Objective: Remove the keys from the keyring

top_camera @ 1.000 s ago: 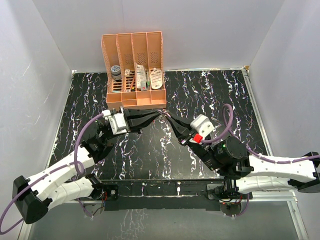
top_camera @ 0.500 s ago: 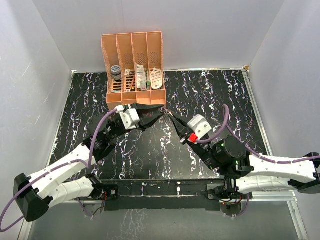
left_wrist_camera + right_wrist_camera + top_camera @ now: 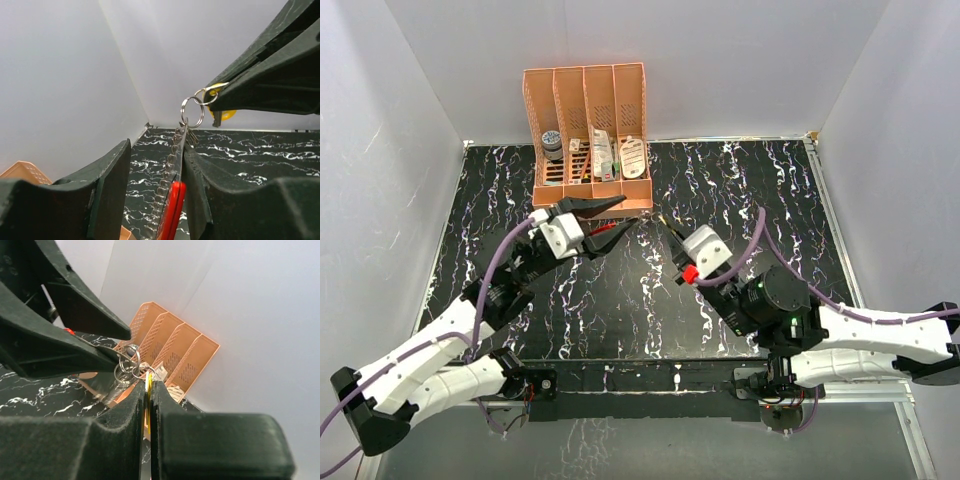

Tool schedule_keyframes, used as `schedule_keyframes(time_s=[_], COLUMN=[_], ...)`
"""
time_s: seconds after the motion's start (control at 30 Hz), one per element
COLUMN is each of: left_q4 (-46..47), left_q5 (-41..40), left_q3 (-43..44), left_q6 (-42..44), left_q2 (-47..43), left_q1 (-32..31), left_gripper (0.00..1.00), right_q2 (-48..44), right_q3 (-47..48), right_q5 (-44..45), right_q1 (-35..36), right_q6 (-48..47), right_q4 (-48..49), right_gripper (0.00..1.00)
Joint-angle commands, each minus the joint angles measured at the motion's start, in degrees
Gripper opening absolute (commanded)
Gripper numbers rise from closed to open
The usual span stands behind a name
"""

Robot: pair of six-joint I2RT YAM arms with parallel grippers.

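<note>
My right gripper is shut on the small yellow-gold key, pinched edge-on between its pads above the table. From the key hang linked thin metal rings, the keyring, also seen in the right wrist view. The red-and-clear tag runs from the ring down between the fingers of my left gripper. That gripper is open: the tag leans against one finger, and a wide gap separates it from the other. In the top view only a red sliver of the tag shows.
The orange four-slot rack stands just behind both grippers, holding a small jar, packets and a white oval item. Black marbled tabletop spreads to the right and front. White walls close in on three sides.
My left gripper has opened off the tag, its jaws now spread wide, and that arm has swung. My right gripper has shifted slightly back and left, staying shut on the key.
</note>
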Motion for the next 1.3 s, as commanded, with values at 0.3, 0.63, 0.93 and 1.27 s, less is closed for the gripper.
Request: schedule_keyframes(time_s=[0.3, 0.63, 0.93, 1.27], left_q4=[-15.54, 1.22, 21.79, 20.2], left_q5=[-2.39, -8.86, -11.18, -0.82], left_q3=[11.59, 4.53, 0.84, 3.89], left_q6=[-4.49, -5.24, 0.21, -4.41], left_q2=[0.18, -0.56, 2.73, 5.03], left_q1=[0.51, 0.52, 0.5, 0.5], left_gripper=[0.4, 0.35, 0.34, 0.34], right_q2=[13.44, 12.59, 11.88, 11.28], right_q3=[21.33, 22.4, 22.0, 21.3], right_q5=[19.48, 16.27, 15.35, 14.7], right_q1=[-0.01, 0.07, 0.07, 0.08], right_q6=[-18.62, -16.5, -14.72, -13.96], right_q4=[-3.65, -8.52, -9.72, -9.5], right_gripper=[0.0, 0.0, 0.0, 0.0])
